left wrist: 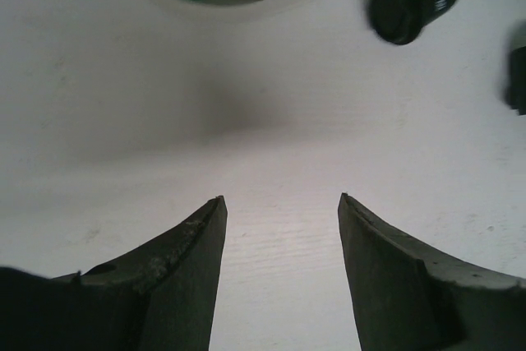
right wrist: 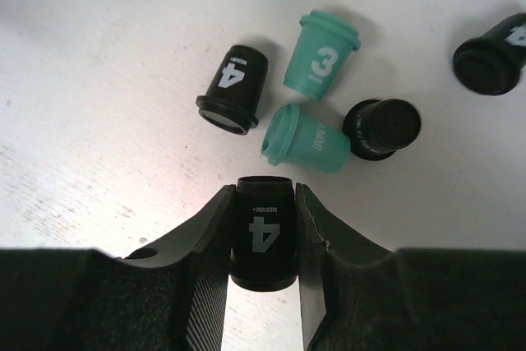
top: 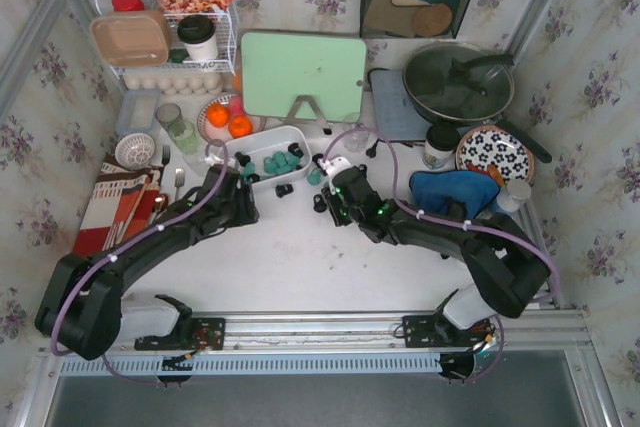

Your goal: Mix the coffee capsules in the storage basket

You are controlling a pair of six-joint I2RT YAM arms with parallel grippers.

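White counter (top: 300, 267), flowered walls: one capsule in hand.
My left end effector (left wrist: 281, 199) gapes empty near the basket (top: 265, 136); my right end effector (right wrist: 263, 190) pinches a black capsule (right wrist: 263, 240). I'd lift clear of the loose capsules (right wrist: 316, 63) and release low among the teal ones (top: 283, 160).

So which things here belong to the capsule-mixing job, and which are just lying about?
Job: white basket, teal capsules in it, loose capsules on the table, black capsule held by the right gripper, open left gripper.
Lying about: cutting board, pan, oranges, patterned plate, blue cloth.
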